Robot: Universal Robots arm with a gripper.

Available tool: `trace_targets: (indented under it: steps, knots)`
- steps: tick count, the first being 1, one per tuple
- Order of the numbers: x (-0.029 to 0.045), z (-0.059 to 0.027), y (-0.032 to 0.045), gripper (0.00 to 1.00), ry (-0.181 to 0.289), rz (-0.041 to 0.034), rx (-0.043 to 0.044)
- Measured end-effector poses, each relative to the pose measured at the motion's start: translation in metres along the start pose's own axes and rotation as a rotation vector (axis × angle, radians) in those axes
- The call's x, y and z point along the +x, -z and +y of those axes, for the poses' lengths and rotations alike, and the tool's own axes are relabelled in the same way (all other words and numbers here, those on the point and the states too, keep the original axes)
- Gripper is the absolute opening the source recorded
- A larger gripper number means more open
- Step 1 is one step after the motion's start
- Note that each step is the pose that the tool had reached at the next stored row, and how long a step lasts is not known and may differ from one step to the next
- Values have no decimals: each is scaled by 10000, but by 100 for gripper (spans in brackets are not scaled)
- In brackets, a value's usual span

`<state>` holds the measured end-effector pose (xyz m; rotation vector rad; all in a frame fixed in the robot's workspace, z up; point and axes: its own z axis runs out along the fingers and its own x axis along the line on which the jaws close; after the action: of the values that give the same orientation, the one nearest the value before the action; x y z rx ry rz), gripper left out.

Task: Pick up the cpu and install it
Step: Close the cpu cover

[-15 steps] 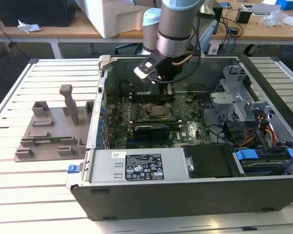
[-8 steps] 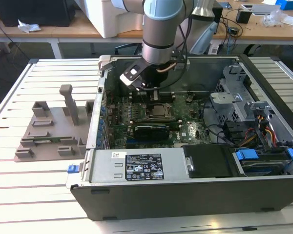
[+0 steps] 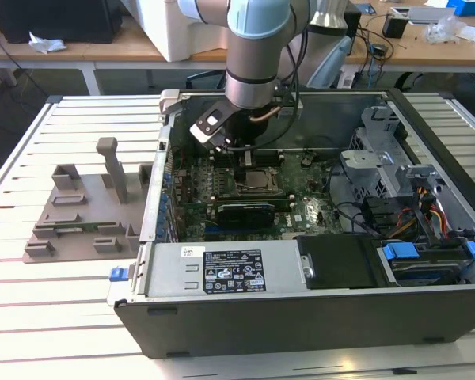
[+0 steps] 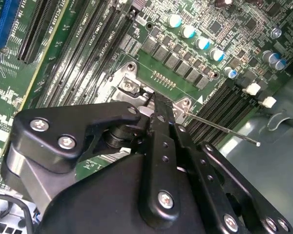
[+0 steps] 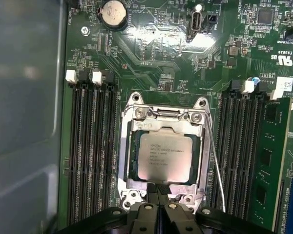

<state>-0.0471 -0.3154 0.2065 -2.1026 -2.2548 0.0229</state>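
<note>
- Slatted table [image 3: 55, 309]: carries an open computer case [image 3: 301, 317], with a grey fixture [image 3: 79, 214] with upright posts just beside it on the exterior view's left.
- Arm [image 3: 257, 47]: reaches down into the case over the motherboard [image 5: 161, 58].
- Black expansion card [image 3: 241, 212]: seated on the board, near the socket.
- Gripper [image 5: 159, 186]: fingers pressed together with nothing between them, tips at the edge of the socket frame [image 5: 126, 146].
- cpu [image 5: 166, 157]: lies flat in the socket, silver top up, framed by the metal plate and apart from the fingertips.
- Thin lever [image 5: 216, 165]: runs along one side of the socket.
</note>
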Motion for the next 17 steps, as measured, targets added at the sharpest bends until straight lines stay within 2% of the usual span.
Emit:
trace_targets:
  steps: [2,6,7,9,10,13,15,16,17]
  knots:
    - [1,1,-9,11,-3,7,-2]
    - [-7,78,-13,11,-5,3,8]
    - [-5,96,-6,11,3,13,-21]
    - [-7,140,67,11,1,13,-1]
    - [-9,174,71,11,-1,16,8]
    - [-22,318,79,11,-4,20,77]
    - [-32,443,86,11,-4,25,165]
    - [-43,550,89,11,-7,33,246]
    - [-48,615,92,11,-8,35,282]
